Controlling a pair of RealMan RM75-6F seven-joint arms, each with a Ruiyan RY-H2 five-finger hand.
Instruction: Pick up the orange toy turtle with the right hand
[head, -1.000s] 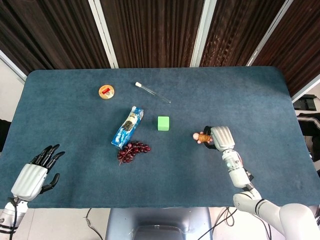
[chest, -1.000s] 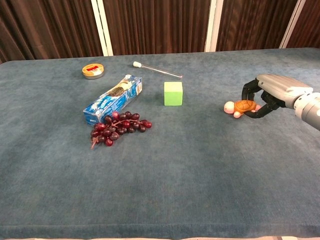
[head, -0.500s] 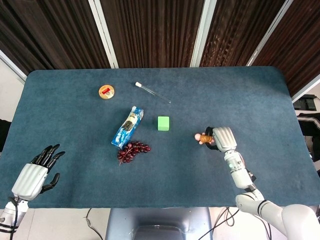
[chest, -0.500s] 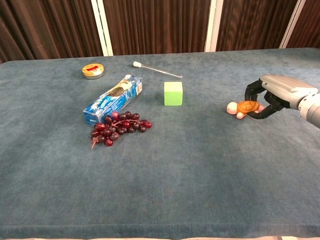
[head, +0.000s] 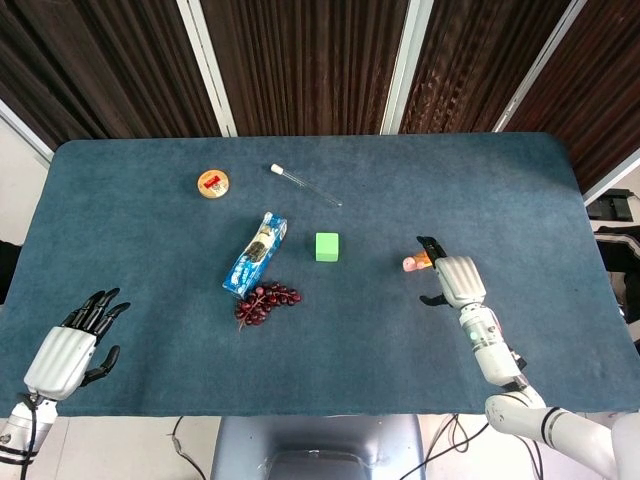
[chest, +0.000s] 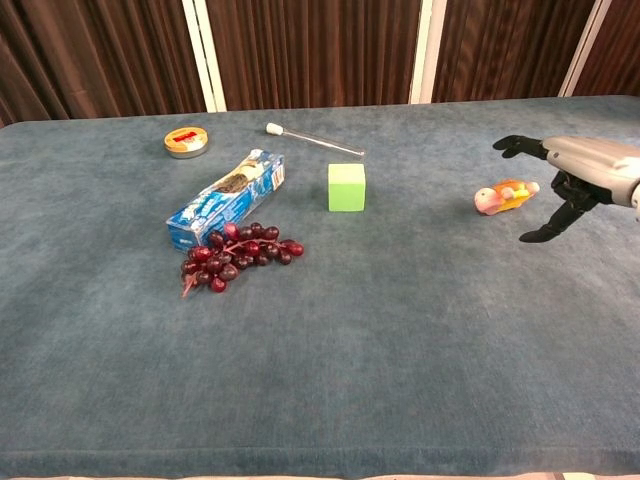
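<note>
Orange turtle (chest: 503, 195) seemingly free of spread right hand (chest: 572, 176).

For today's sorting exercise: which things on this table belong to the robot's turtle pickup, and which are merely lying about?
Part of the job:
orange toy turtle
right hand

Lying about:
green block
grapes
blue packet
round tin
glass tube
left hand

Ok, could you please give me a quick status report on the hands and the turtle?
Right hand open, fingers spread beside orange toy turtle. Turtle loose, tipped on its side on the table. Left hand open, idle. Nothing in the way.
</note>
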